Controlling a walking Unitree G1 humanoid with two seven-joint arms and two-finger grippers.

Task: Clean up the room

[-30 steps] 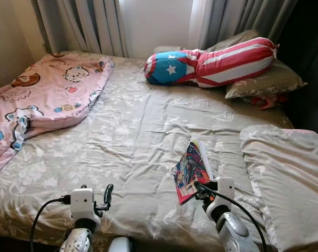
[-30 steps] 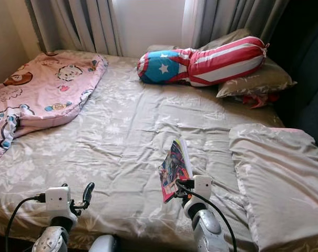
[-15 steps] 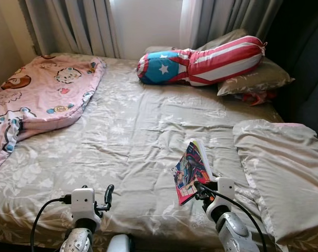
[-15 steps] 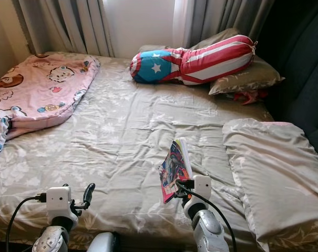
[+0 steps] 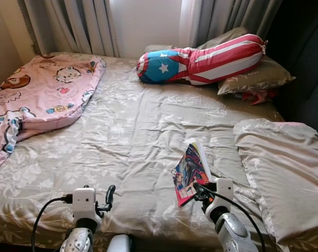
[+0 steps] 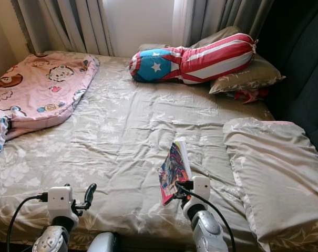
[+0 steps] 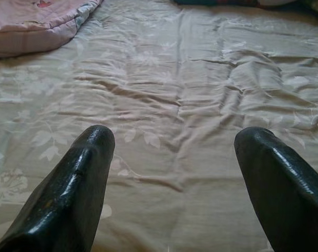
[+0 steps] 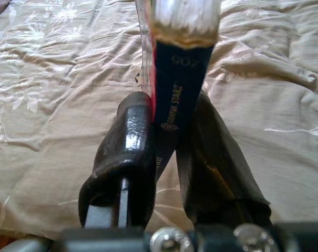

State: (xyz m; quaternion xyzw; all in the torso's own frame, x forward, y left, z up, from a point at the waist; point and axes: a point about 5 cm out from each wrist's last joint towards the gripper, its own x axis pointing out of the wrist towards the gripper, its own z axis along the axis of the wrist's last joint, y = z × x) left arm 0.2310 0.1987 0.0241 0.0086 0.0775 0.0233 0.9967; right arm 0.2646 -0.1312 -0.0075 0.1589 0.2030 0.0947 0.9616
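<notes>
My right gripper [image 5: 196, 190] is shut on a colourful comic book [image 5: 191, 168], holding it upright by its lower edge over the front of the bed. In the right wrist view the book's dark spine [image 8: 176, 94] is clamped between the two black fingers [image 8: 128, 136]. My left gripper [image 5: 110, 194] stands open over the bed's front edge, with nothing between its fingers [image 7: 80, 184].
The bed [image 5: 132, 126] has a beige leaf-print cover. A pink cartoon blanket [image 5: 43, 94] lies at the left. A red, white and blue bolster [image 5: 201, 58] and a pillow [image 5: 256, 79] sit at the head. Another pillow [image 5: 279, 168] lies at the right. Curtains [image 5: 85, 23] hang behind.
The camera has shifted a little, so the whole scene moved. The right gripper still holds the book upright. The left gripper has not moved.
</notes>
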